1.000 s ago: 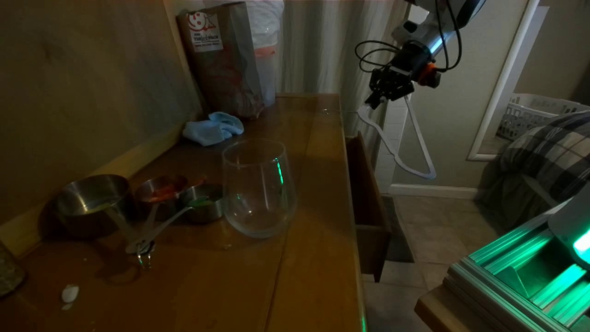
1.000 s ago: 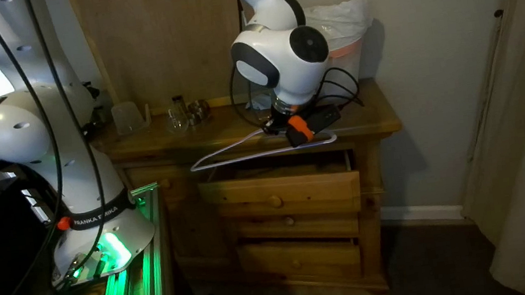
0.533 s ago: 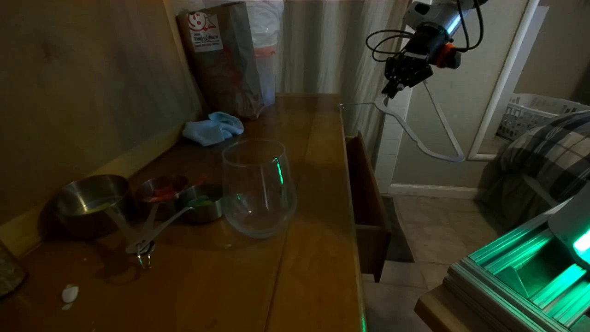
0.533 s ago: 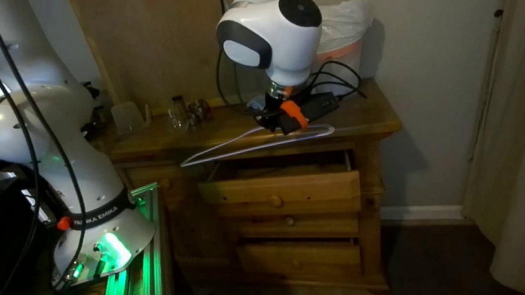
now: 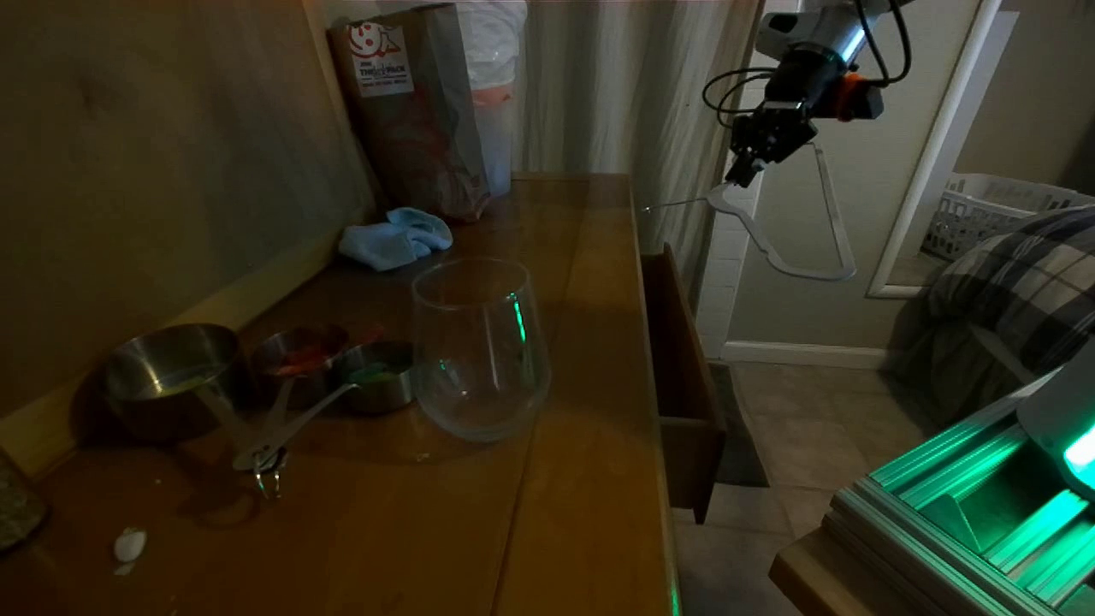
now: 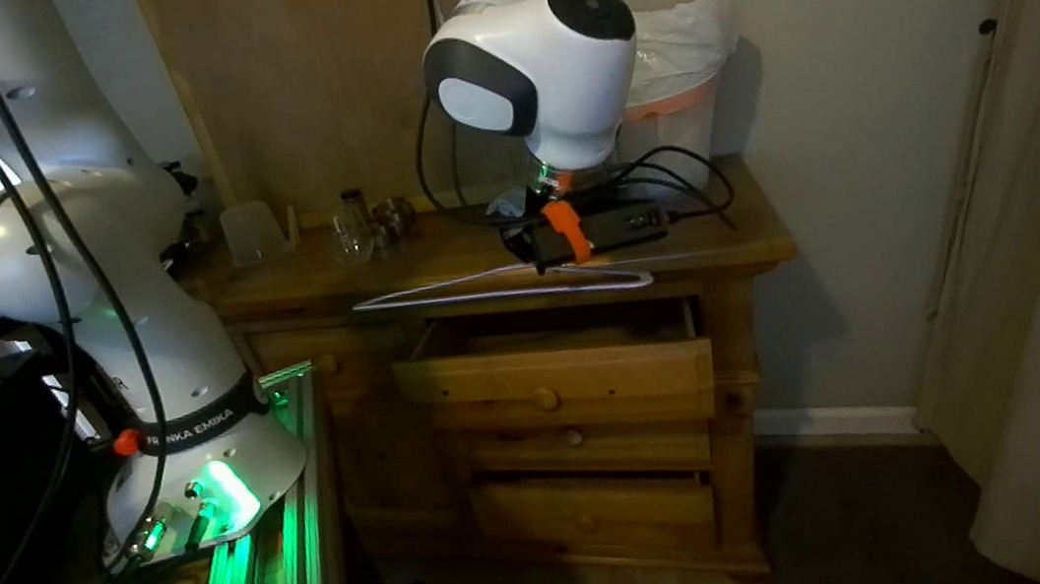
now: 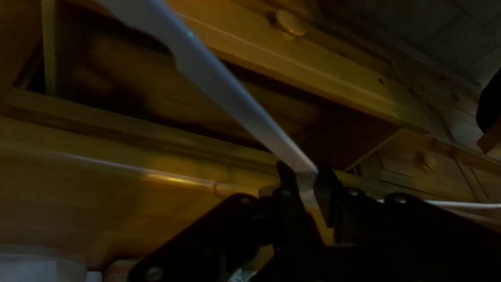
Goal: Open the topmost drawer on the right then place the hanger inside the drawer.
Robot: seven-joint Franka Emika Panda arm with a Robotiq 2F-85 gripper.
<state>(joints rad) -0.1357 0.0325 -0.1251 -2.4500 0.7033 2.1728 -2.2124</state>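
The white hanger (image 5: 819, 275) is held in the air above the open top right drawer (image 6: 483, 392). It also shows in an exterior view, lying nearly level (image 6: 500, 294). My gripper (image 5: 737, 178) is shut on the hanger's bar; the bar sits between both fingertips in the wrist view (image 7: 303, 165). There the hanger (image 7: 235, 98) runs up left across the drawer opening. The thin metal hook points toward the dresser edge. The drawer is pulled well out, and its front (image 7: 297, 62) and dark inside show; its contents are too dark to tell.
The dresser top (image 5: 599, 359) holds a glass (image 5: 479, 359), metal measuring cups (image 5: 171, 376), a blue cloth (image 5: 398, 239), a paper bag (image 5: 402, 128) and a lined bin (image 6: 677, 114). A lower drawer (image 6: 597, 511) stands partly open. The robot's base (image 6: 206, 479) is left of the dresser.
My gripper has moved up and away from the dresser top with the hanger in it. The hanger has turned closer to level. The drawer has not moved.
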